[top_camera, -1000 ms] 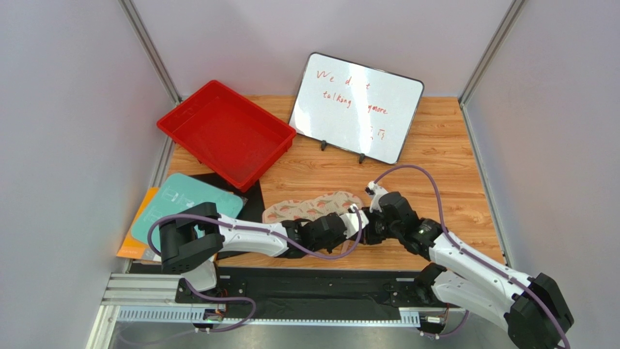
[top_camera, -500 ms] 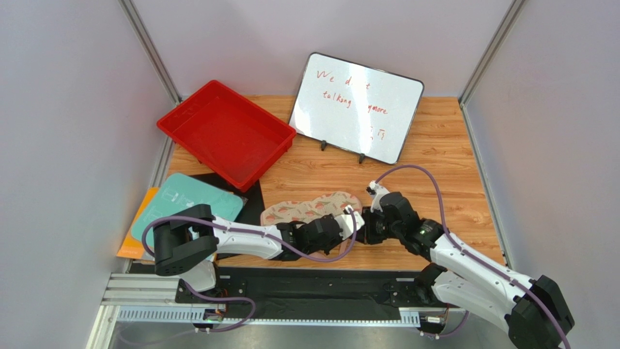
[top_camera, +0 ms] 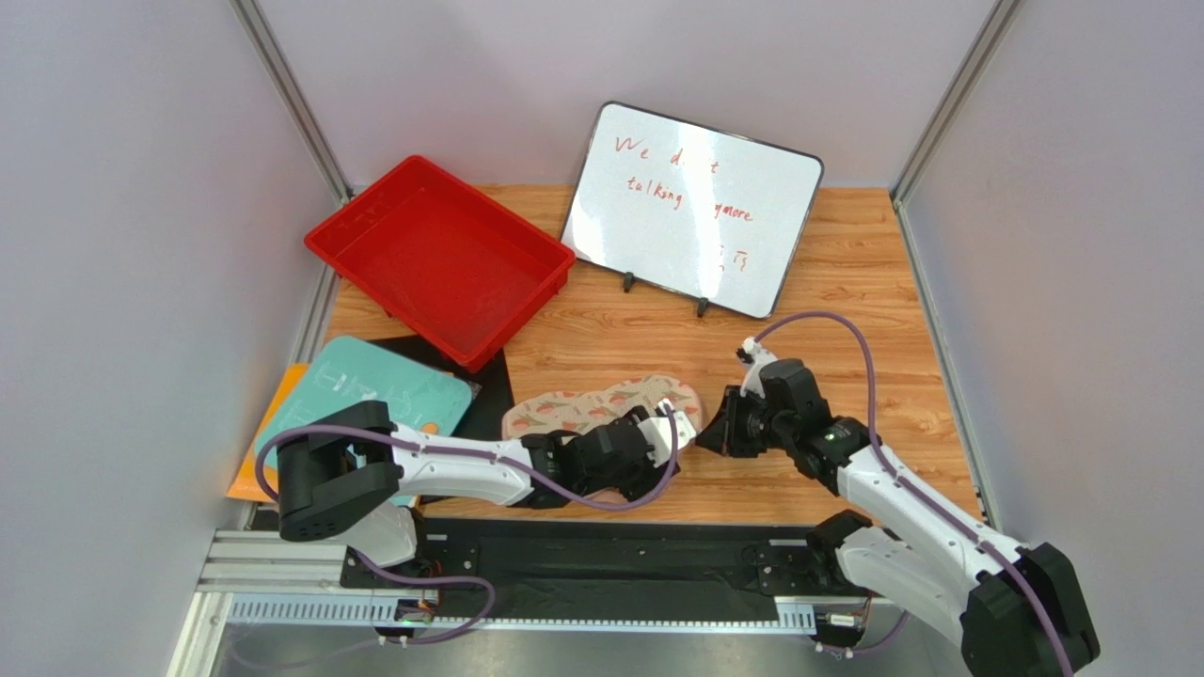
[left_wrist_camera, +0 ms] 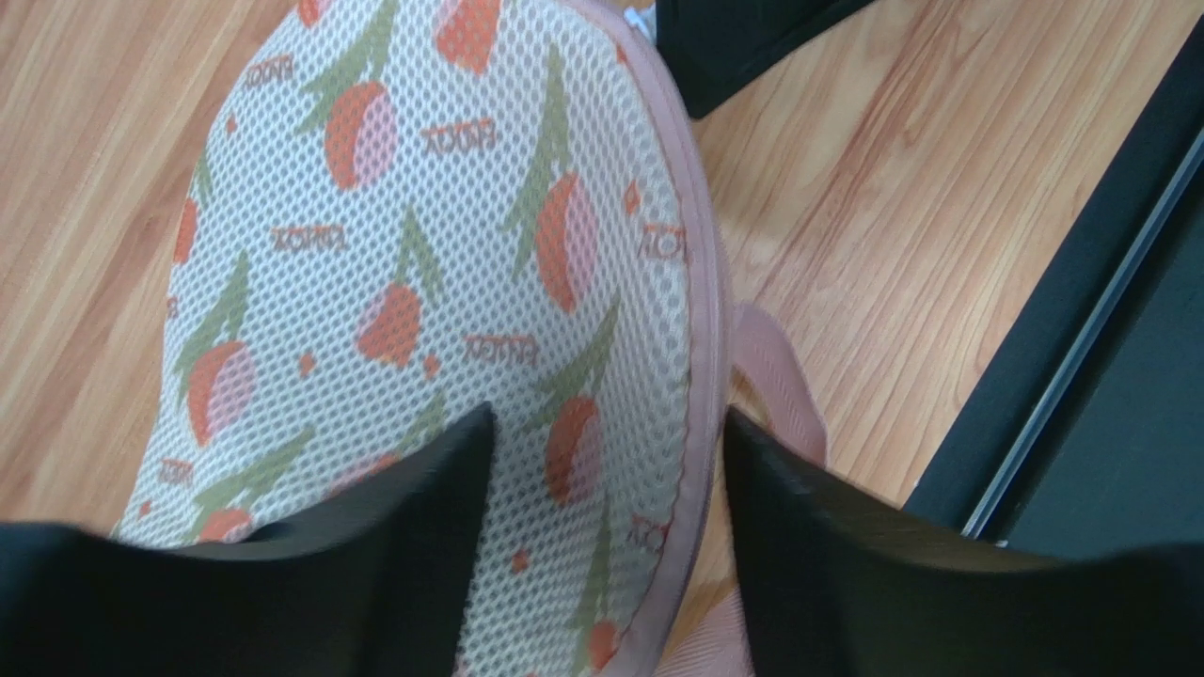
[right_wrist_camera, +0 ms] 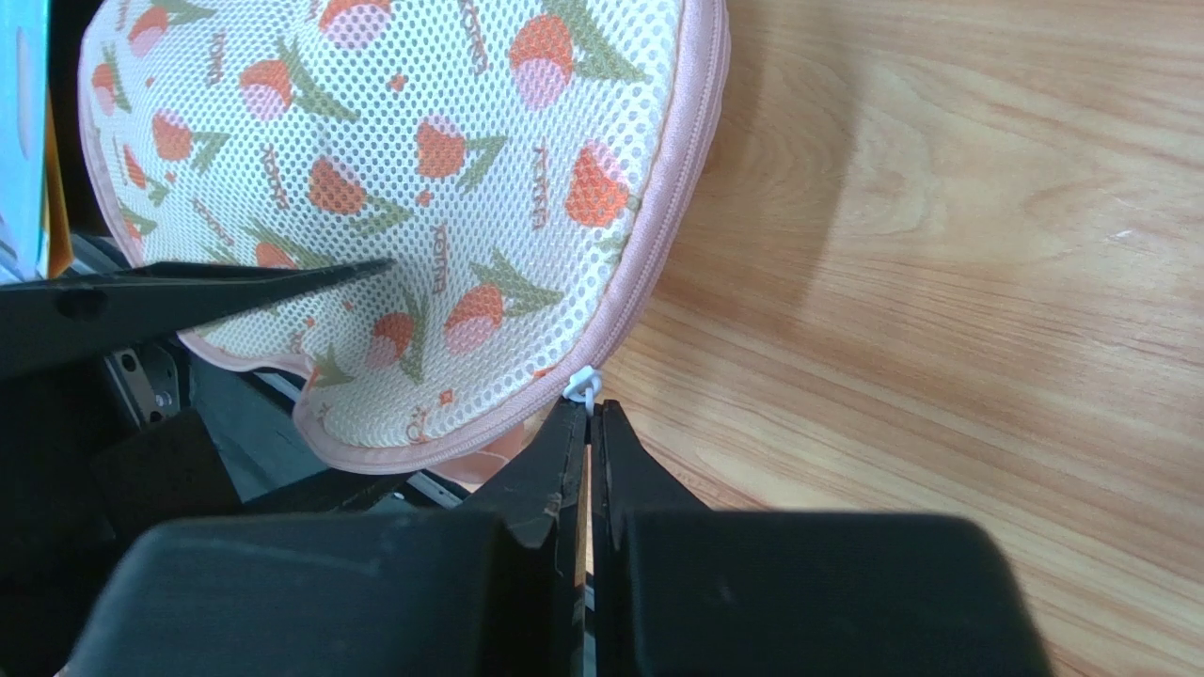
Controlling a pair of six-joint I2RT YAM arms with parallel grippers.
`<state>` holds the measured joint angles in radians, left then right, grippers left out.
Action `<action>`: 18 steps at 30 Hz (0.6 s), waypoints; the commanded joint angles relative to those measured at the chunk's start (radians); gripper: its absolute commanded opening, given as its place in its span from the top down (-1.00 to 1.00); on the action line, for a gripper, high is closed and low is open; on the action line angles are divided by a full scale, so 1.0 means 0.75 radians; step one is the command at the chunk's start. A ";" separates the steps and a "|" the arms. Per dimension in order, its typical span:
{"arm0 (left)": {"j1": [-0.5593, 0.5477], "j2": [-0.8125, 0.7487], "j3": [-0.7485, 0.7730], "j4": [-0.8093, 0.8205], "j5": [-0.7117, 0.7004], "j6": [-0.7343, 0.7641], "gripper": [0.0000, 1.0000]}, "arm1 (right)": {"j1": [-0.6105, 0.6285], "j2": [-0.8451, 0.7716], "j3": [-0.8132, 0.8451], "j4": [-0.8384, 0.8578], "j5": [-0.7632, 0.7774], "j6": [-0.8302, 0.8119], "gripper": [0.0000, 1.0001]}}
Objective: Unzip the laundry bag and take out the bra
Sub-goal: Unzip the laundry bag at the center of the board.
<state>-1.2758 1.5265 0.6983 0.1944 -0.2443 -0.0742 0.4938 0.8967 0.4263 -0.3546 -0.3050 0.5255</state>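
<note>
Top view: laundry bag (top_camera: 601,405) lay flat close to the near edge of the tabletop (top_camera: 848,282), about mid-width. Left tool (top_camera: 664,425) and right tool (top_camera: 710,425) both sat at the bag's end toward the right edge. Bra not visible, presumably inside.

Left wrist: left tool (left_wrist_camera: 605,430) was released, fingers (left_wrist_camera: 396,550) spread either side of the pink zipper edging (left_wrist_camera: 703,325). Pink loop (left_wrist_camera: 782,370) poked out onto the wood beside it.

Right wrist: right tool (right_wrist_camera: 589,418) was clenched, tips on the small white zipper pull (right_wrist_camera: 580,380) at the laundry bag (right_wrist_camera: 382,169) rim. It looked pinched.

Handling call: the mesh looked thin, light and floppy, so it'd slide with any tug unless the rim was pinned. Best holds were the pull for unzipping and the edging or loop for anchoring. The pull was tiny, probably slick and easy to lose.
</note>
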 commanded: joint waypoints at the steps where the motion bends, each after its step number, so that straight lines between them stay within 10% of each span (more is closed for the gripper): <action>1: -0.001 -0.076 0.038 -0.087 -0.048 -0.073 -0.53 | -0.016 0.013 0.004 0.049 0.006 -0.032 1.00; 18: 0.001 -0.505 -0.068 -0.631 -0.177 -0.717 -0.77 | -0.092 -0.140 -0.059 0.008 0.192 0.077 1.00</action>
<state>-1.2758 1.2331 0.6910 -0.1543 -0.3466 -0.4240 0.4385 0.8085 0.3820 -0.3607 -0.1890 0.5652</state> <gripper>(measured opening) 0.863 0.006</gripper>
